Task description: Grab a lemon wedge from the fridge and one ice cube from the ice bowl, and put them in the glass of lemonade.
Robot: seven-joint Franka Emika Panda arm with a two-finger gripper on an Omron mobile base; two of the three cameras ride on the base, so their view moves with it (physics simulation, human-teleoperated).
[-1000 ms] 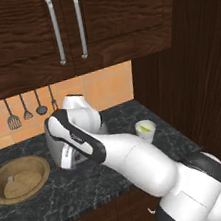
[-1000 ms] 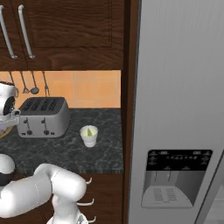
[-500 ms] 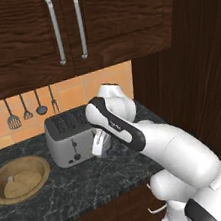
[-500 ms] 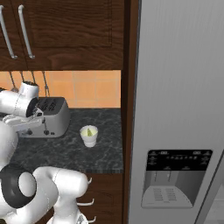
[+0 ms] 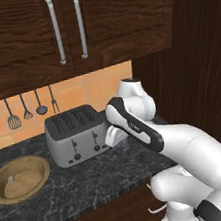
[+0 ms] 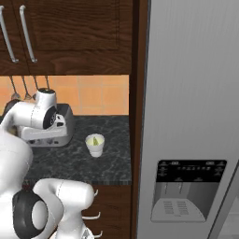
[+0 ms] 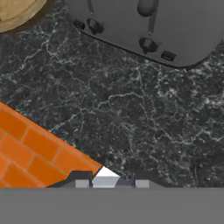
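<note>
My gripper (image 5: 113, 137) hangs low over the dark counter, just right of the toaster's front, shut on a tiny whitish ice cube (image 7: 105, 178) that sits between its fingertips. In the right base view the gripper (image 6: 60, 123) is left of the glass of lemonade (image 6: 95, 145), a small whitish cup on the counter. The cup's yellow-green contents rise to a small peak; I cannot tell whether that is the lemon wedge. The wooden ice bowl (image 5: 38, 165) lies at the counter's left end, and its edge (image 7: 17, 11) shows in the hand view. The grey fridge (image 6: 191, 93) stands open at the right.
A grey toaster (image 5: 78, 133) stands between the bowl and the glass, close under the hand (image 7: 148, 26). Dark wall cabinets (image 5: 64, 28) hang overhead, and utensils (image 5: 26, 109) hang on the orange tile wall. A dark wood panel (image 6: 136, 93) separates the counter from the fridge.
The arm has swung to the right, from left of the toaster across its front to its right end, carrying the ice cube toward the glass. Nothing else moved.
</note>
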